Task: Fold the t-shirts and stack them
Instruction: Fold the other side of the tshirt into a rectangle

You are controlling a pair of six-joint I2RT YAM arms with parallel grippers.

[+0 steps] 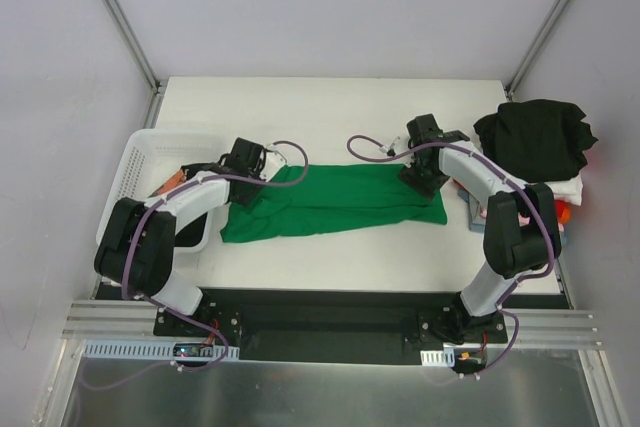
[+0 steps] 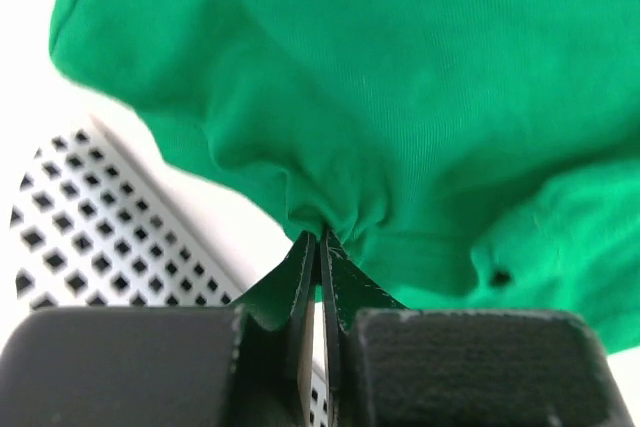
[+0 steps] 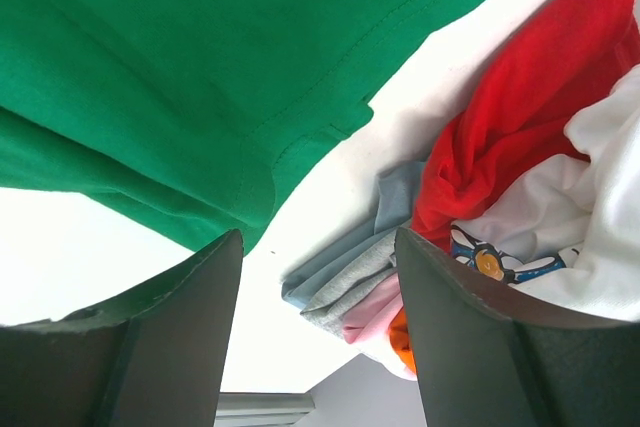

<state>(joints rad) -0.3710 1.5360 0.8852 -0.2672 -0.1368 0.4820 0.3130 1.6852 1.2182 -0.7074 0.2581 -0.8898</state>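
White mesh basket [image 1: 140, 162] far left. Left gripper [image 2: 318, 242] jaws pinched shut on the bunched left end of the green t-shirt [image 1: 330, 202], stretched across mid-table [image 1: 330, 107]. Right gripper [image 3: 320, 247] jaws wide apart at its right end, gripping nothing. Heap of t-shirts [image 1: 535, 137] far right, black on top.

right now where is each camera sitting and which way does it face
Top: above and behind the bases, facing down on the table; left arm and right arm show, green shirt between them.
Left wrist: on the left arm, facing along the shut left gripper pinching the green shirt; basket beside.
Right wrist: on the right arm, facing past the open right gripper at the shirt's hem and a red shirt.
Shared: all three see the green shirt.
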